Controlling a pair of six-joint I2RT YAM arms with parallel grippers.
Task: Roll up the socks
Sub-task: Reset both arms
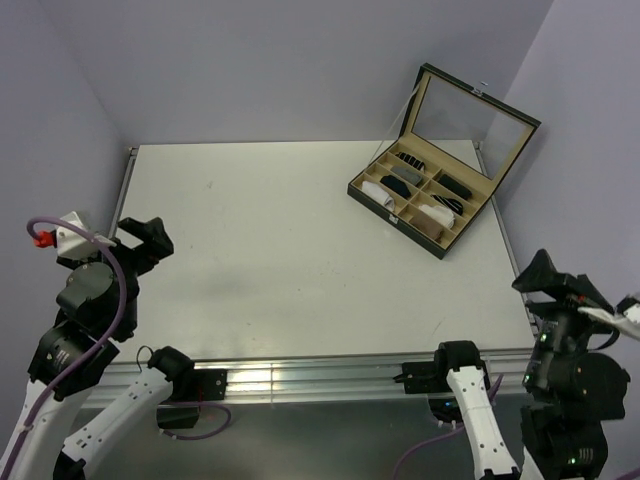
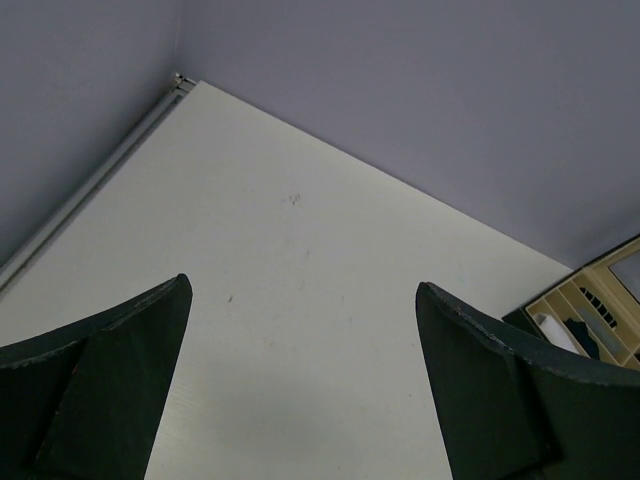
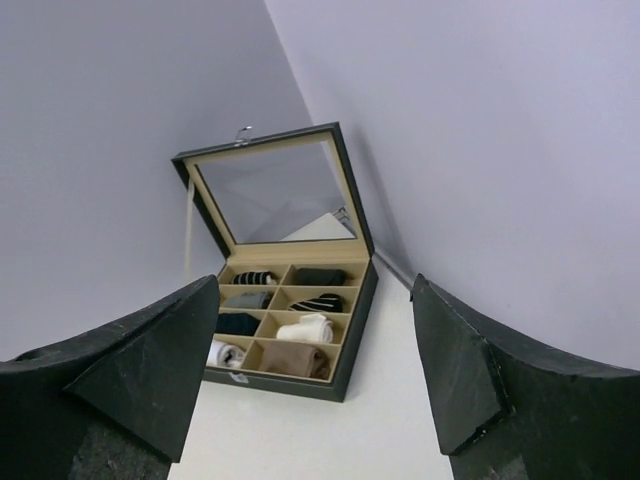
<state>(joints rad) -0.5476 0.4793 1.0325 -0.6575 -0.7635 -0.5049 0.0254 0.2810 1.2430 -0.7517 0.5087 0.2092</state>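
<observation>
No loose sock lies on the table. A tan-brown rolled sock (image 3: 293, 358) sits in a front compartment of the open black box (image 3: 357, 325), with a white rolled sock (image 3: 305, 328) in the compartment behind it. They also show in the top view, tan (image 1: 428, 231) and white (image 1: 437, 214). I cannot make out their cuff stripes. My left gripper (image 1: 140, 240) is open and empty at the table's left edge, over bare table (image 2: 303, 290). My right gripper (image 1: 560, 282) is open and empty off the table's right front, facing the box (image 3: 315, 282).
The box (image 1: 398, 217) stands at the back right with its glass lid (image 1: 470, 110) raised; another white roll (image 1: 372, 192) and small black, grey and striped rolls fill other compartments. Its corner shows in the left wrist view (image 2: 590, 300). Walls close the back and sides.
</observation>
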